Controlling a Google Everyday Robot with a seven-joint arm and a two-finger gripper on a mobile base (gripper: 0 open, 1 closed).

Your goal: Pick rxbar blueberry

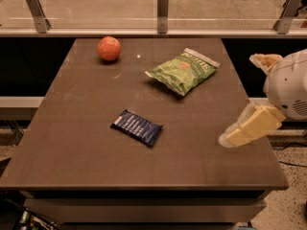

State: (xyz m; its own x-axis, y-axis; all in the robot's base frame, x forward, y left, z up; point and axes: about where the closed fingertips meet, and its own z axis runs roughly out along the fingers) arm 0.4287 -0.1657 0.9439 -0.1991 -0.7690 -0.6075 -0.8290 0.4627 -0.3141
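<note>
The rxbar blueberry (137,127) is a small flat dark navy bar with pale print. It lies flat near the middle of the brown table (72,143), turned a little askew. My gripper (236,137) is the cream-coloured piece at the right, hanging over the table's right edge below the white rounded arm housing (288,85). It is well to the right of the bar and apart from it, with nothing seen in it.
A green crinkly chip bag (183,70) lies at the back right of the table. An orange-red round fruit (109,48) sits at the back left. A glass rail with metal posts (163,4) runs behind the table. Floor lies beyond the right edge.
</note>
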